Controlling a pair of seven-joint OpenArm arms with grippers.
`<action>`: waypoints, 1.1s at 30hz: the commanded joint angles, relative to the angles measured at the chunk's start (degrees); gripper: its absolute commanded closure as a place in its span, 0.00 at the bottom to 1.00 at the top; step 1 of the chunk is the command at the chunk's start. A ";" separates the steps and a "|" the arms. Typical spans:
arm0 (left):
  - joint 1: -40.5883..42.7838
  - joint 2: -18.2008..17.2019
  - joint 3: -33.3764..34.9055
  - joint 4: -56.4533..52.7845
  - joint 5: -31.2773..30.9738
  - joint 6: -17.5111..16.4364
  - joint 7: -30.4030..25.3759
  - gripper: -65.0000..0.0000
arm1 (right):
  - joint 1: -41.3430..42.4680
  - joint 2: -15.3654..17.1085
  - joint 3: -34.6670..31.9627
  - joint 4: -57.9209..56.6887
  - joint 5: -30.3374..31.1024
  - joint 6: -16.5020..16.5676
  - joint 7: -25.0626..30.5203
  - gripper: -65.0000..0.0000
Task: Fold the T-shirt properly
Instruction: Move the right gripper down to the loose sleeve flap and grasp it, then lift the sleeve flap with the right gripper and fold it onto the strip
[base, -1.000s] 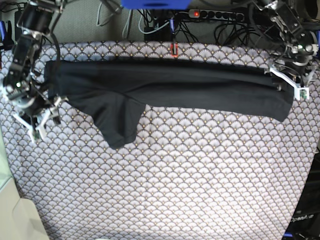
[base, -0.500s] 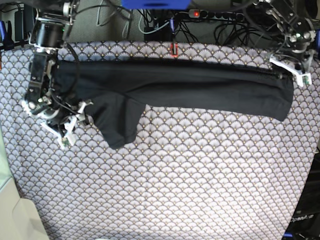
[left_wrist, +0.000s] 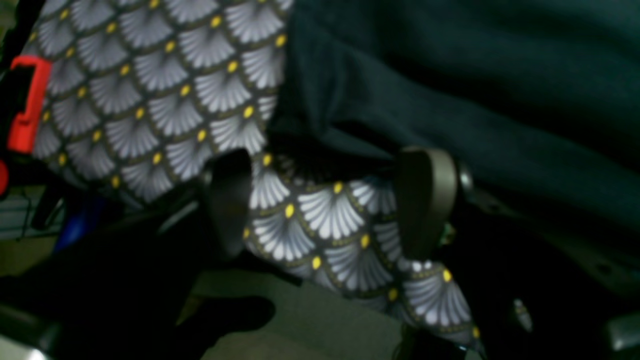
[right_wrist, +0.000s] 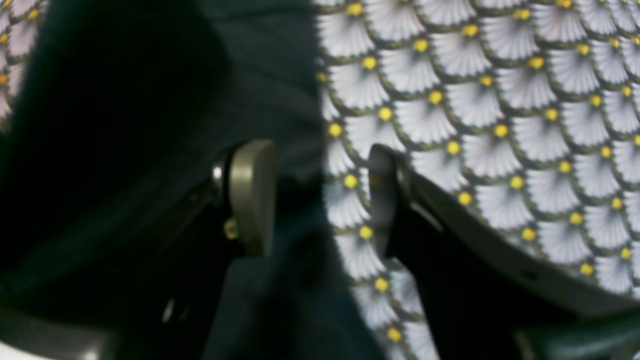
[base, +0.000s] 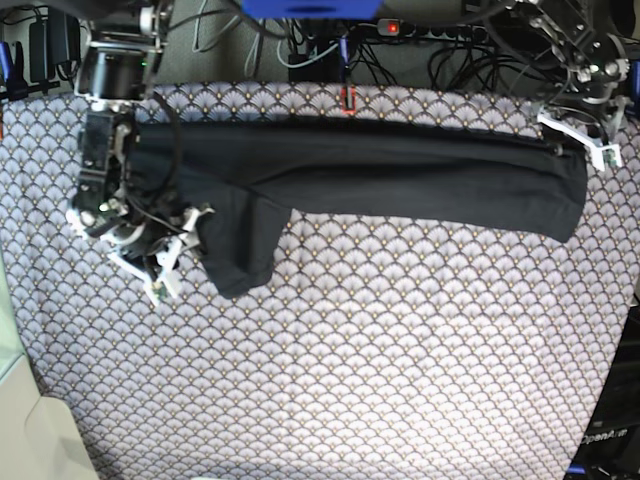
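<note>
Both claws gape open. T-shirt (base: 400, 175) lies as a long band across far tabletop (base: 400, 360), sleeve flap drooping left; near half bare cloth. Right claw (right_wrist: 320, 200) straddles the flap's edge, left claw (left_wrist: 330, 205) sits just off the band's right corner. Wrist views show finger gaps; base doesn't.

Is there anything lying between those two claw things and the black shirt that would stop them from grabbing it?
Nothing visible. The right end effector is open over the T-shirt edge; the left end effector is open beside it, over bare tablecloth.
</note>
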 joint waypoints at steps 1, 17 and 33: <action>-0.24 -0.71 -0.12 1.23 -0.45 0.28 -1.21 0.33 | 1.09 0.09 0.03 0.98 0.70 -0.18 1.09 0.51; -0.24 -0.63 0.06 5.01 -0.37 0.28 -0.77 0.33 | 1.53 1.67 0.20 -7.28 0.70 -0.18 5.92 0.51; -0.24 -0.71 0.06 5.27 -0.37 0.54 -1.03 0.33 | 1.09 1.58 -0.24 -6.58 0.79 -0.18 5.75 1.00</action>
